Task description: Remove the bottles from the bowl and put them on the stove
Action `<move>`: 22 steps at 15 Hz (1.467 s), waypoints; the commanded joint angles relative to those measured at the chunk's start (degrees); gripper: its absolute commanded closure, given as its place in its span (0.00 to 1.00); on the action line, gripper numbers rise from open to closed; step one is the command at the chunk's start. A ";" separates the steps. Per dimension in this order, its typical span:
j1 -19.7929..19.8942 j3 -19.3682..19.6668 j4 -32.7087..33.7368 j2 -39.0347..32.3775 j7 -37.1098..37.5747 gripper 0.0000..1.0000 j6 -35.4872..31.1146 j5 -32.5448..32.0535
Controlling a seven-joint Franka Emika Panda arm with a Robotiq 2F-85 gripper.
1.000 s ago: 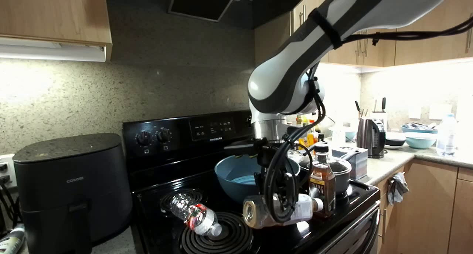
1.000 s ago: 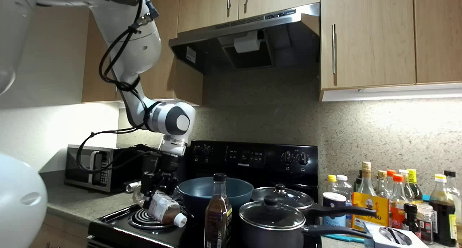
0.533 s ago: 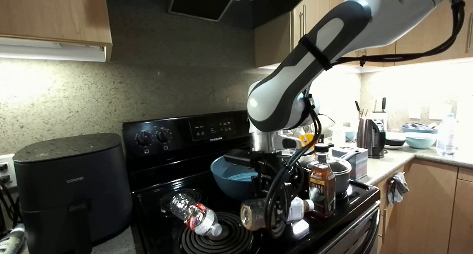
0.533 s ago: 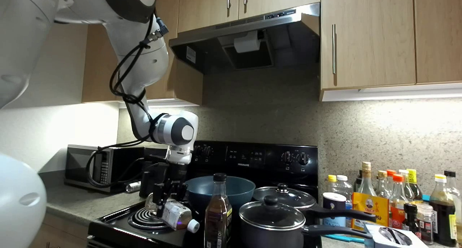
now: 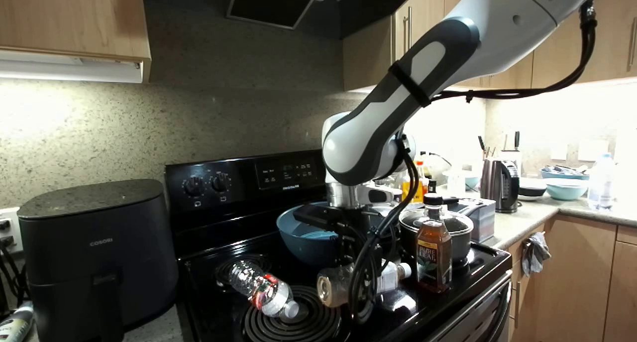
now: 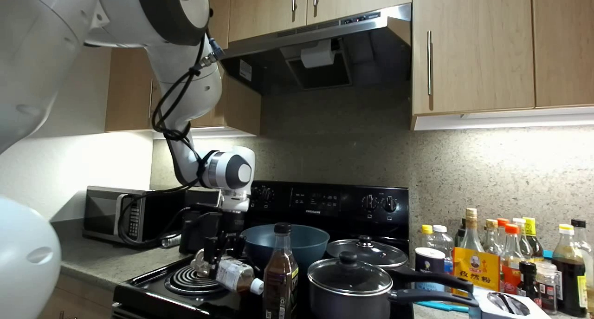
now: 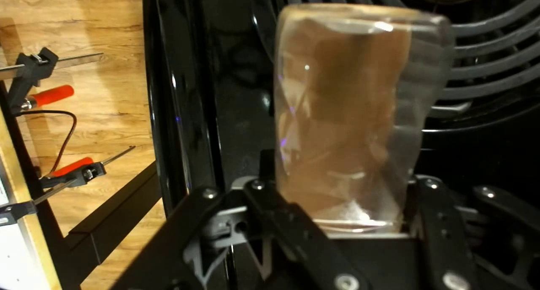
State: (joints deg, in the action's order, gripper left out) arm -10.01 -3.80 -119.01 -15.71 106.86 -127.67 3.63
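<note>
My gripper (image 5: 366, 285) is partly open around the middle of the bottle with the pale label (image 5: 390, 277); it also shows in an exterior view (image 6: 234, 273). In the wrist view the bottle (image 7: 341, 108) is clear with brown contents, between the fingers. It lies sideways low over the stove (image 5: 211, 304); I cannot tell whether it touches the surface. The red-labelled bottle (image 5: 264, 289) lies on its side across the front coil burner. The blue bowl (image 5: 298, 245) stands behind the gripper, also in an exterior view (image 6: 308, 254). No bottle shows in its visible part.
A tall tea bottle (image 5: 434, 257) stands upright on the stove, close to the held bottle's cap. Lidded pots (image 6: 350, 291) with long handles stand beside it. The air fryer (image 5: 99, 267) is left of the stove. Several condiment bottles (image 6: 510, 249) stand on the counter.
The arm has come lower. The gripper has carried the held bottle a little closer to the bowl, leftward or rightward depending on the exterior view. The red-labelled bottle has not moved.
</note>
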 commanded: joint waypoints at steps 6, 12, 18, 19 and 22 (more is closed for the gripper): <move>-0.06 0.45 1.87 -0.34 0.45 0.00 0.39 0.42; -0.33 -1.73 -0.09 6.18 -4.06 0.00 1.57 1.48; -0.94 -3.90 -1.05 14.24 -5.51 0.00 2.68 0.71; -0.98 -4.20 -1.13 15.17 -5.37 0.00 2.66 0.48; -0.77 -4.68 1.07 13.78 -3.39 0.00 2.62 0.17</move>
State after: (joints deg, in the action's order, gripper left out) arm -11.20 -8.06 -118.08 -1.89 103.46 -125.25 3.80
